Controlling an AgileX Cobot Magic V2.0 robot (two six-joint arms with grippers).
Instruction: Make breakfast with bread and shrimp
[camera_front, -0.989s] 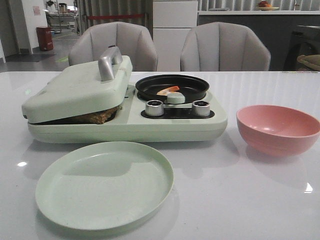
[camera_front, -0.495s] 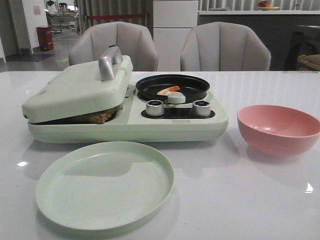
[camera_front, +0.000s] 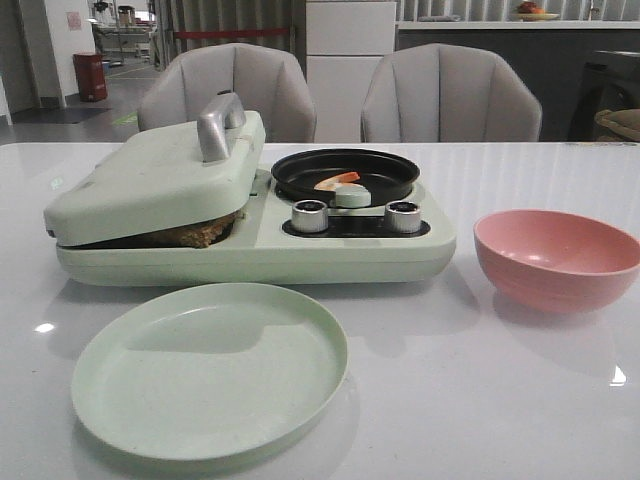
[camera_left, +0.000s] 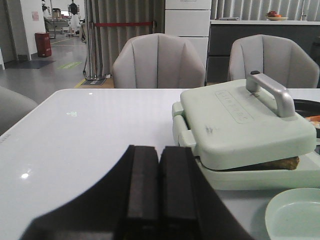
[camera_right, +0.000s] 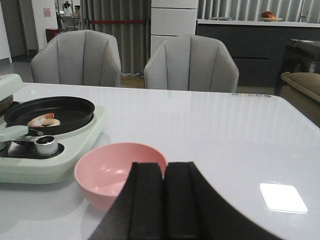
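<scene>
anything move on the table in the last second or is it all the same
Nothing visibly changed. The shrimp lies in the black pan, the bread sits under the nearly closed lid, and the green plate and pink bowl are empty, just as before. Neither arm shows in the front view.

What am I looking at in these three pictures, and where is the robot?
The robot has two arms, each ending in jaws. One picture looks forward over the table; no arm shows in it. The other two come from cameras on the wrists, so the dark shapes low in them are the left gripper and right gripper, both shut and holding nothing. On the table sits a pale green breakfast maker: bread lies under its lowered lid, and a shrimp lies in its black pan. In front are a green plate and a pink bowl.
</scene>
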